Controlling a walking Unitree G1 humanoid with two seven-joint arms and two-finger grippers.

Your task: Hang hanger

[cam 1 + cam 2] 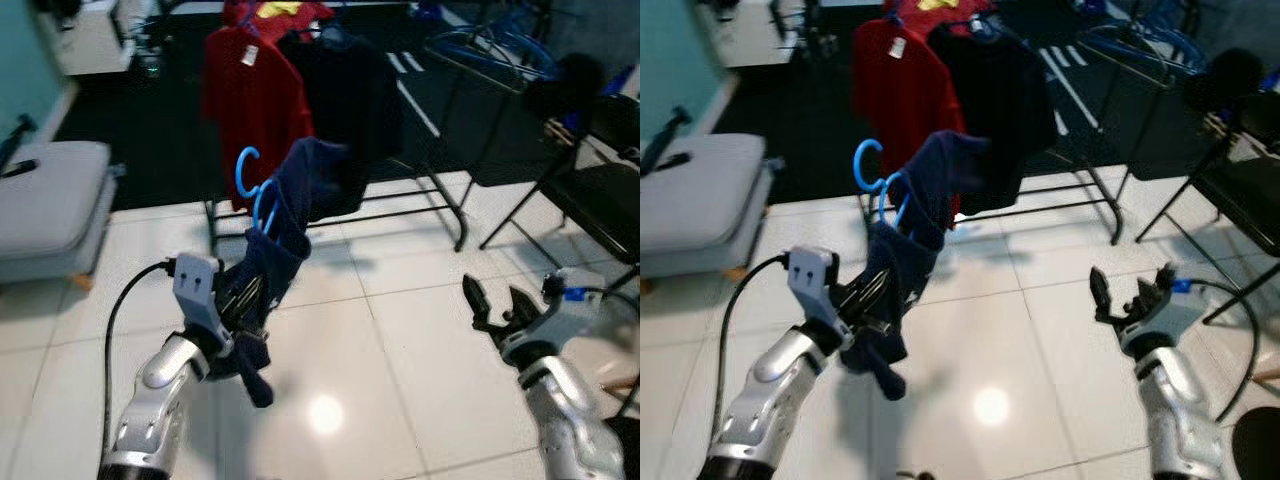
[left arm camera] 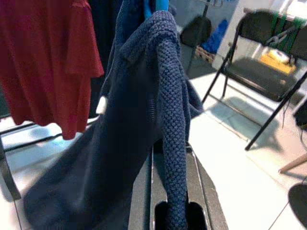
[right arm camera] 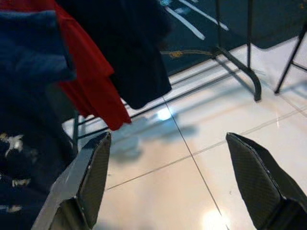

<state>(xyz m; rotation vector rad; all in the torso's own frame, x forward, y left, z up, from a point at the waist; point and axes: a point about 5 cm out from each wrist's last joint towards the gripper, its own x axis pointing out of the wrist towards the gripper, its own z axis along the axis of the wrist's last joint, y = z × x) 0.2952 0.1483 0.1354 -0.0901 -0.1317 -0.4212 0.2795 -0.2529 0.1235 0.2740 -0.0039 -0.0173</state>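
Left gripper [image 1: 240, 300], jaws clamped on navy knit garment [image 1: 290, 215] draped over bright blue plastic hanger [image 1: 257, 190], hook pointing up toward black metal clothes rack [image 1: 440, 195] ahead; right gripper [image 1: 495, 305] jaws apart, farther.

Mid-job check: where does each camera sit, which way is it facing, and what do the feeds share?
Left eye: on the head, looking forward and down at the rack with its red shirt; both arms show, left gripper shut on the navy garment on a blue hanger.
Right eye: the same scene; right gripper open over the floor.
Left wrist: along its fingers, into the navy garment.
Right wrist: between its spread fingers, toward the rack's foot.
Shared: all four show the red shirt.
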